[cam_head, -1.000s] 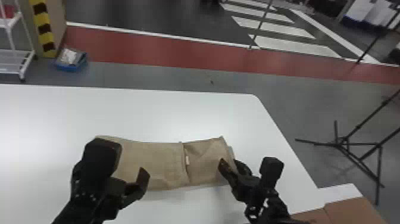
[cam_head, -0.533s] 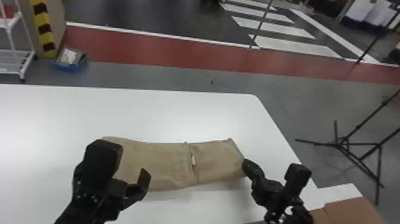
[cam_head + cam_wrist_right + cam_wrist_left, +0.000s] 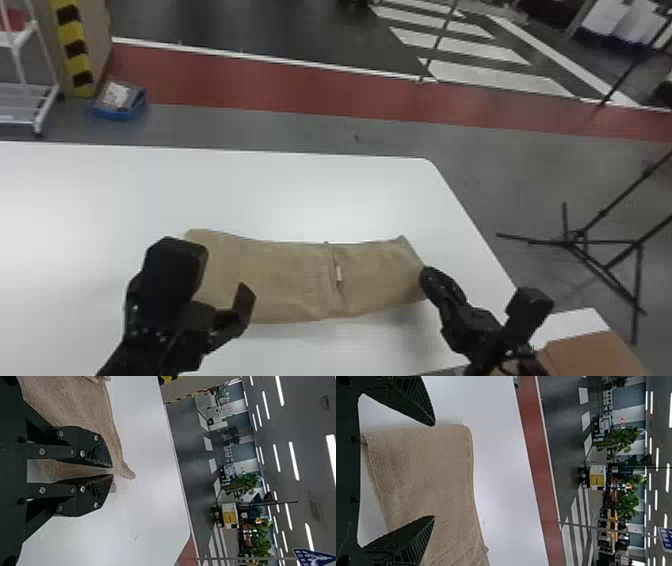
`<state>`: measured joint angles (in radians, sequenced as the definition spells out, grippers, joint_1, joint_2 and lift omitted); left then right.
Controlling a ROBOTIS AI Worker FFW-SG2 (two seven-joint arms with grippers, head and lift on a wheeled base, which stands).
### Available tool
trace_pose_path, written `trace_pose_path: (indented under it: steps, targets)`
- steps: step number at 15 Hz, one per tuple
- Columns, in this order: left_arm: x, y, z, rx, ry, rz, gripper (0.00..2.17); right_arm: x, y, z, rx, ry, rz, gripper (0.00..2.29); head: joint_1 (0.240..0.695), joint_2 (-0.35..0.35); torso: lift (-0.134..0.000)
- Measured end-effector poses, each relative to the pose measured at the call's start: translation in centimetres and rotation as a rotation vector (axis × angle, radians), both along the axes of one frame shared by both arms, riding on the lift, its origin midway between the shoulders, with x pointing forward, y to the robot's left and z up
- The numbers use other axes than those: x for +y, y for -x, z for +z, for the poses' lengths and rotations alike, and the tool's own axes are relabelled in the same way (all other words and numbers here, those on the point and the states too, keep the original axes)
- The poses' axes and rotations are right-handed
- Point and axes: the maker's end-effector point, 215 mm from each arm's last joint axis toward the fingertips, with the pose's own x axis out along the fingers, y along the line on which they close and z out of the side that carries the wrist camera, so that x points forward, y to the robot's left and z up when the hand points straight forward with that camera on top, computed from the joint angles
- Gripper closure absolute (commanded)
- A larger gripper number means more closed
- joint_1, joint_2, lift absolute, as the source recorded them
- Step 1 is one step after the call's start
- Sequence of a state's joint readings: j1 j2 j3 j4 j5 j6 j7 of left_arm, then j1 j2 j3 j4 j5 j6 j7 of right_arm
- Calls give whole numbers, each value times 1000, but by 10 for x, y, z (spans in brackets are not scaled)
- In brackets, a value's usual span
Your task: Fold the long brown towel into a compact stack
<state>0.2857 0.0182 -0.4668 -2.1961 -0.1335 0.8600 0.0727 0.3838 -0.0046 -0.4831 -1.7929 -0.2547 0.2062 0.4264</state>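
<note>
towel (image 3: 280, 280): it lay on the white table (image 3: 310, 195) in a long strip, bent a little, with one end by each gripper. its left end looked flat, and its right end looked lifted a bit, with a shadow under it.
tag (image 3: 338, 272): the small pale tag sat by a line that ran across the towel, to the right of the middle.
left gripper (image 3: 433, 471): it was wide open and had hold of nothing. it was over the left end, with one finger above the cloth and the other just past the edge.
right gripper (image 3: 113, 472): it was almost closed, with a bit of the towel's right end pinched between its two fingers.
step in hand: it seemed to be making the right end neat, or getting it ready to fold. the towel was not a small stack yet.
next move: the right gripper likely had to open and let go of that end, with the towel still in a flat strip.
what could go wrong: the pinch looked small, so the cloth could slip out, or the fold could go crooked.
</note>
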Motion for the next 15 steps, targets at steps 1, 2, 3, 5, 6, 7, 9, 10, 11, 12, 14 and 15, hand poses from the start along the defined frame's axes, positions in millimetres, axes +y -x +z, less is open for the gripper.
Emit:
trace_pose_path:
  steps: [1,2,3,5,6,7,9,10,11,12,14,15]
  targets:
    - [1,0,0,-2,2,2,39,-9,3,0,3,5,-16,12,695,-350,-92]
    - [2,1,1,-4,4,4,39,-20,6,0,9,11,-41,49,695,-350,-92]
    - [3,0,1,-5,5,7,39,-34,10,0,14,19,-75,63,695,-350,-92]
    - [5,-1,1,-7,7,9,39,-55,13,3,19,35,-134,66,695,-350,-92]
    - [4,-1,0,-6,8,7,39,-55,11,6,16,35,-136,66,695,-350,-92]
    - [3,-2,-1,-5,10,5,39,-43,5,8,12,28,-113,66,695,-350,-92]
    - [2,-1,-1,-3,11,4,39,0,-14,10,7,14,-33,70,695,-350,-92]
    - [3,-1,-2,-2,11,6,39,30,-25,9,8,9,19,70,695,-350,-92]
    - [6,0,-2,-1,11,10,39,59,-35,7,13,10,70,70,695,-350,-92]
    - [8,0,-2,0,11,14,39,84,-42,4,19,11,111,73,695,-350,-92]
    - [11,1,-3,2,10,18,39,131,-53,-7,42,4,190,80,695,-312,-92]
    - [11,1,-4,4,10,17,39,150,-58,-14,54,-2,222,80,695,-289,-92]
